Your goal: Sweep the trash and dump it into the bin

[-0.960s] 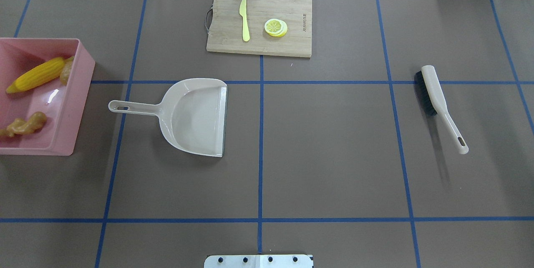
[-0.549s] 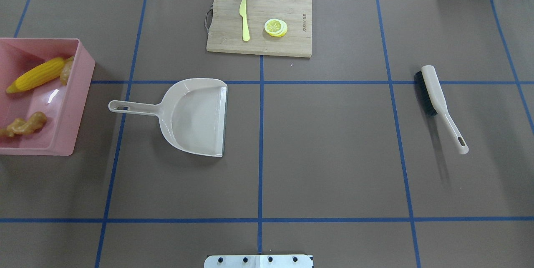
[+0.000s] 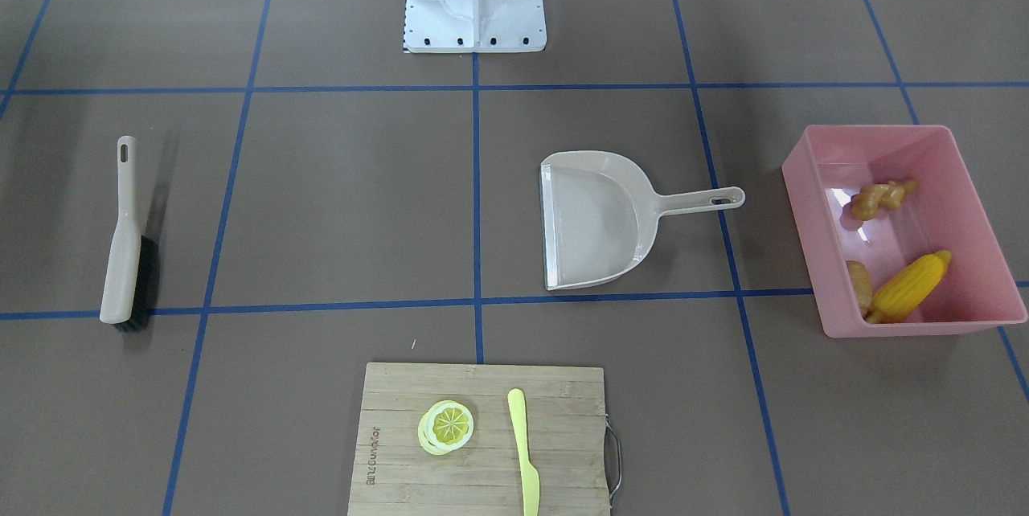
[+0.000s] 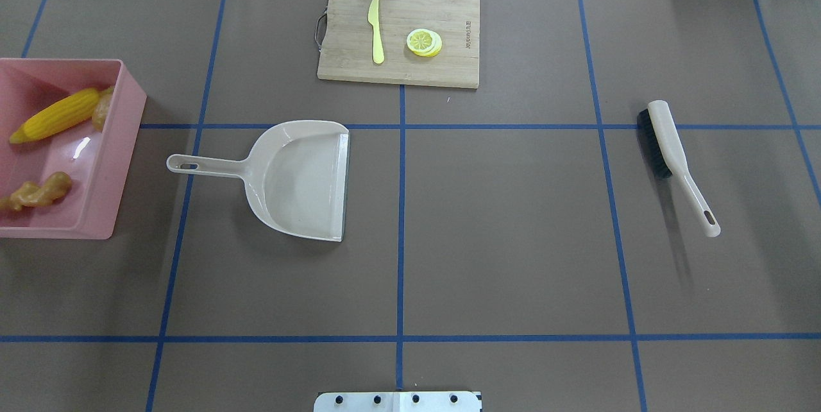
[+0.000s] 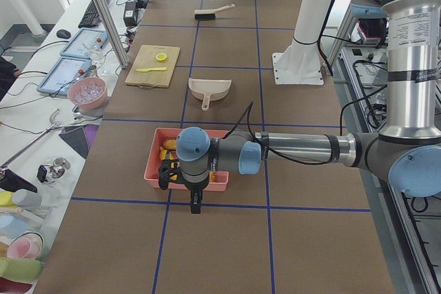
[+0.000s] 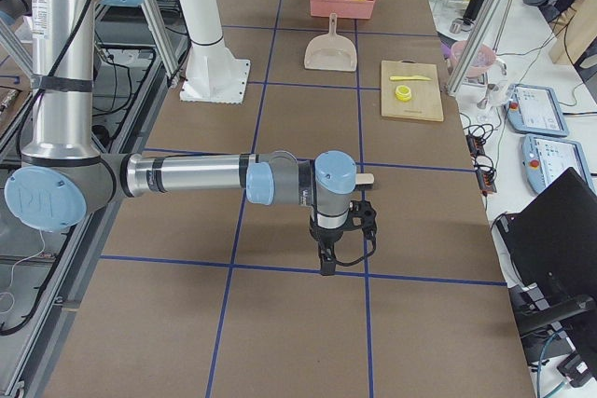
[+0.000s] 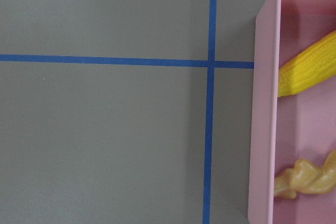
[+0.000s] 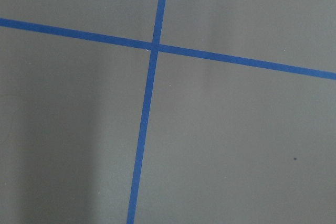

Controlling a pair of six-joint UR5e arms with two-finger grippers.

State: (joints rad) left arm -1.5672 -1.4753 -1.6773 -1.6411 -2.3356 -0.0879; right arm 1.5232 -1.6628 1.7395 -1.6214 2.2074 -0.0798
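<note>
My left hand (image 5: 195,202) hangs just beside the bin (image 4: 123,142), which has the corn (image 4: 56,115), potato (image 4: 102,110) and ginger (image 4: 38,192) inside. My right hand (image 6: 326,260) is well apart from it. I cannot tell whether either is open or closed.

One each of bin (image 4: 126,142), dustpan (image 4: 301,181), brush (image 4: 670,149), board (image 4: 449,8), knife (image 4: 376,30); three pieces of trash (image 4: 58,115).
</note>
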